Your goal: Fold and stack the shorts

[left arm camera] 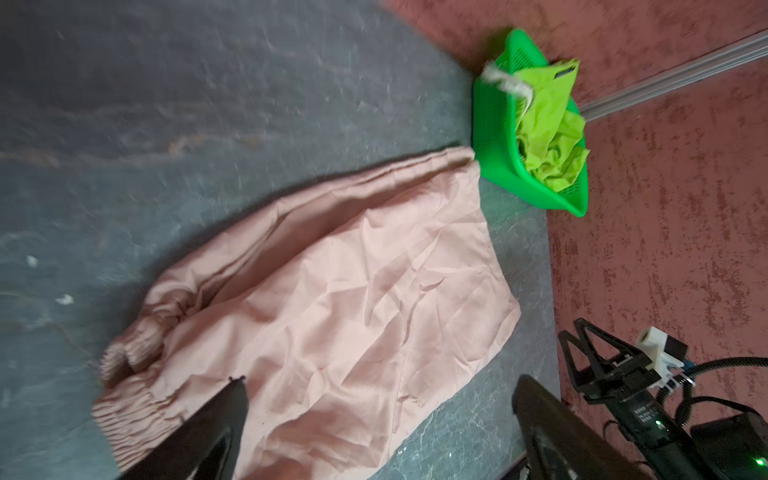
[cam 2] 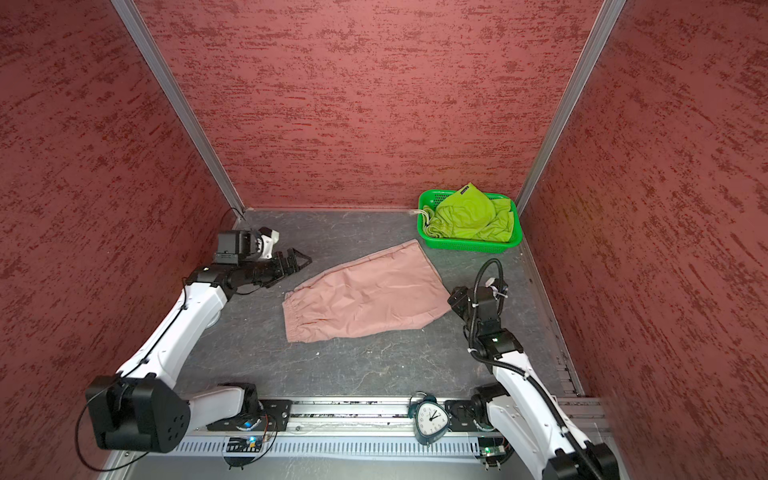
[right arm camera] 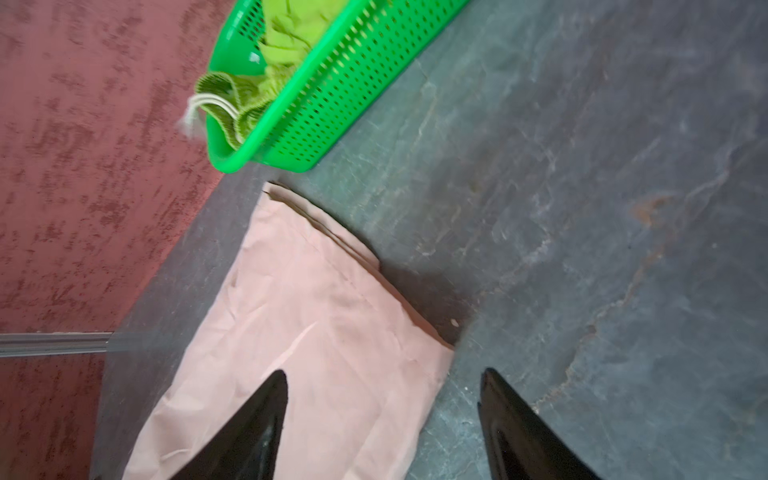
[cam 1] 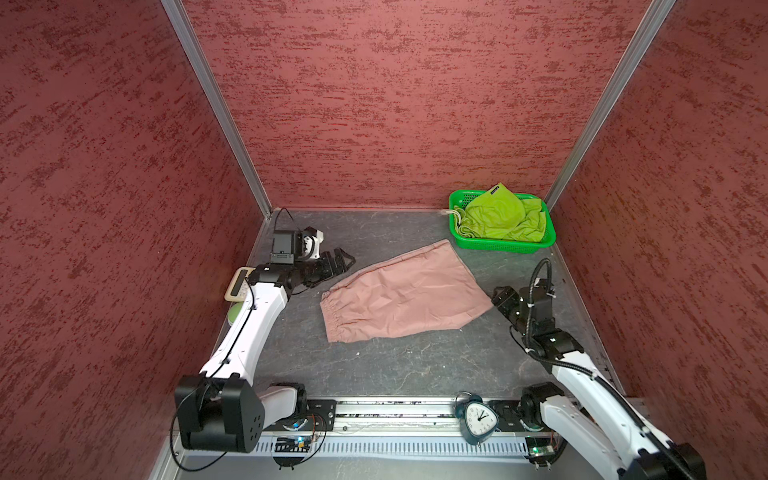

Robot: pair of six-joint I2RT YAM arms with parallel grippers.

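Left gripper (cam 1: 344, 259): at 10 o'clock on the table (cam 1: 386, 374) in both top views. Jaws spread wide, nothing between them. Tips aimed toward 3 o'clock, near the pink shorts (cam 1: 403, 299) but clear of the fabric.

Pink shorts: flat at table centre, laid as a single leg-width panel, lightly creased. Gathered elastic waistband (cam 1: 336, 316) at 8 o'clock of the garment. Hem end toward 2 o'clock, far corner just beside the green basket (cam 1: 498, 248). Layered hem edges visible in the right wrist view.

Alarm clock (cam 1: 478, 419): dark teal, on the front rail (cam 1: 395, 409) at 5 o'clock, well apart from both garments.

Green basket: perforated plastic, at 1 o'clock in the back corner of the table.

Lime green shorts (cam 1: 498, 216): crumpled inside the basket, unfolded, heaped above the rim. Pale drawstring (cam 1: 448, 213) hanging over the basket end facing 9 o'clock.

Right gripper (right arm camera: 384, 374): at 3 o'clock, at the hem corner of the pink shorts. Jaws parted. In the right wrist view, one finger (right arm camera: 266, 415) over pink fabric, the other over bare table, hem edge between them, no cloth pinched. Contact with the cloth not discernible.
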